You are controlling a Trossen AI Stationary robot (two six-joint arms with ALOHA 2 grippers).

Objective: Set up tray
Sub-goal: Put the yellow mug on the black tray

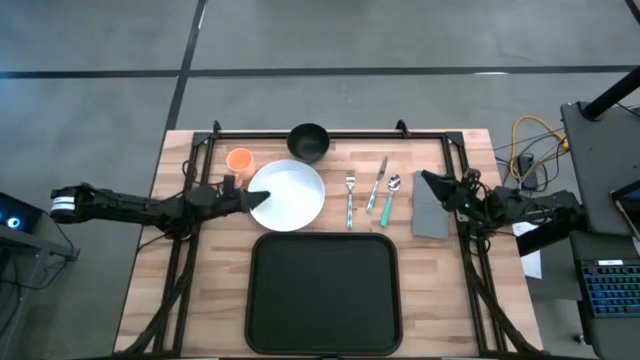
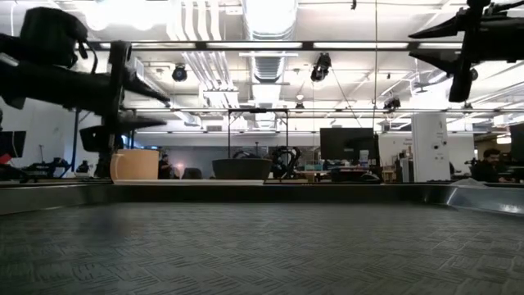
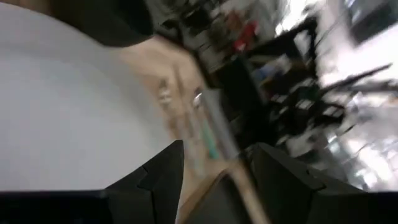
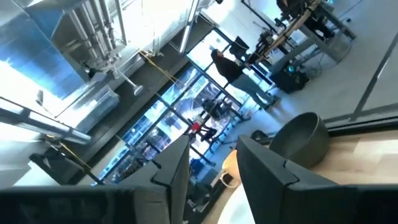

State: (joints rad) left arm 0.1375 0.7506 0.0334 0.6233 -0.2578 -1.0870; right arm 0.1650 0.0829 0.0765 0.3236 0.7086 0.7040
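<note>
The black tray [image 1: 323, 292] lies flat at the table's near middle. Beyond it lies a white plate [image 1: 292, 197], which also fills the left wrist view [image 3: 68, 106]. My left gripper [image 1: 257, 199] is open and hovers over the plate's left rim; the low view shows it [image 2: 150, 108] well above the table. My right gripper [image 1: 430, 182] is open and empty above the far end of a grey napkin [image 1: 432, 214], high up in the low view [image 2: 426, 47]. A fork [image 1: 350, 197], a knife [image 1: 378, 183] and a spoon [image 1: 390, 199] lie between plate and napkin.
A black bowl [image 1: 308, 142] and an orange cup [image 1: 239, 160] stand at the far side, behind the plate. A dark frame [image 1: 330, 133] runs around the work area. Cables and a laptop [image 1: 610, 290] lie off the table's right edge.
</note>
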